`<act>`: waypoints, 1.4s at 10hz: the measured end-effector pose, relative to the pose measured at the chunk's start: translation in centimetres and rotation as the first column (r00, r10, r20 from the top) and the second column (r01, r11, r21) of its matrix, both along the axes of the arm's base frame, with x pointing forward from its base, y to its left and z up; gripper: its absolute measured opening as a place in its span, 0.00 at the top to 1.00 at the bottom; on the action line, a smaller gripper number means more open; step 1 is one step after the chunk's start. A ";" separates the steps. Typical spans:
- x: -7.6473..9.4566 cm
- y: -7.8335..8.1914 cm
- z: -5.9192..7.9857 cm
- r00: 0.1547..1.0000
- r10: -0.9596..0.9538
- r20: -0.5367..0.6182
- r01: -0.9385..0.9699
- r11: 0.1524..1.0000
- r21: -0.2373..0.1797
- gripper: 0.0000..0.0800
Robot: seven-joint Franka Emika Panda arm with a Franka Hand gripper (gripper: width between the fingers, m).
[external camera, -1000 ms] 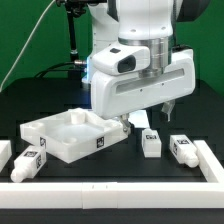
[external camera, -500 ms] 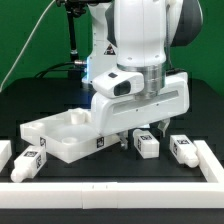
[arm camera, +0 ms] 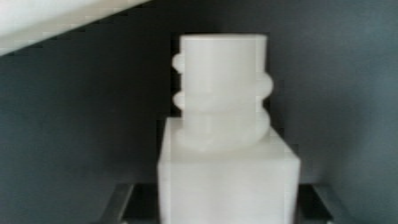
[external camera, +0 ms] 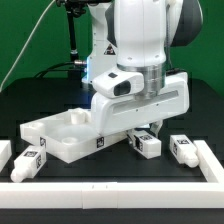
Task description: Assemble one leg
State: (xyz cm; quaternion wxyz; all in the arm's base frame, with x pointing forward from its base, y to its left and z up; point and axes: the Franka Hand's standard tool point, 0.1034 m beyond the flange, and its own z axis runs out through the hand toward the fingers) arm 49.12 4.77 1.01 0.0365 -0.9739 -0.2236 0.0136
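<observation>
The leg, a stubby white peg with a black-and-white tag, lies on the dark table just to the exterior view's right of the large white tray-like piece. My gripper is low over it, fingers down on either side. In the wrist view the leg fills the middle and runs between my gripper. The dark fingertips stand on either side of it. The jaws are closed on the leg.
Another tagged leg lies at the exterior view's right, and one more lies at its left. A white rail borders the front, with a side rail at the right.
The gripper has come down and slightly toward the exterior view's left, from above the leg to straddling it. The leg has turned; the other parts have not moved.
</observation>
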 end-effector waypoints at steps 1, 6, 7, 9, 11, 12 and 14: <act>-0.2 0.3 0.2 0.999 -0.046 -0.010 0.046 0.999 -0.002 0.64; -6.9 3.4 2.9 0.954 -0.294 -0.058 0.291 0.955 -0.048 0.64; -6.9 3.4 2.9 0.954 -0.293 -0.059 0.291 0.956 -0.049 0.64; -7.1 3.4 2.8 0.954 -0.293 -0.061 0.290 0.956 -0.050 0.64; -9.5 2.5 1.1 0.908 -0.417 -0.048 0.415 0.909 -0.044 0.64; -10.4 2.1 0.5 0.901 -0.428 -0.065 0.426 0.903 -0.055 0.64; -10.8 1.8 0.1 0.893 -0.445 -0.067 0.442 0.895 -0.055 0.64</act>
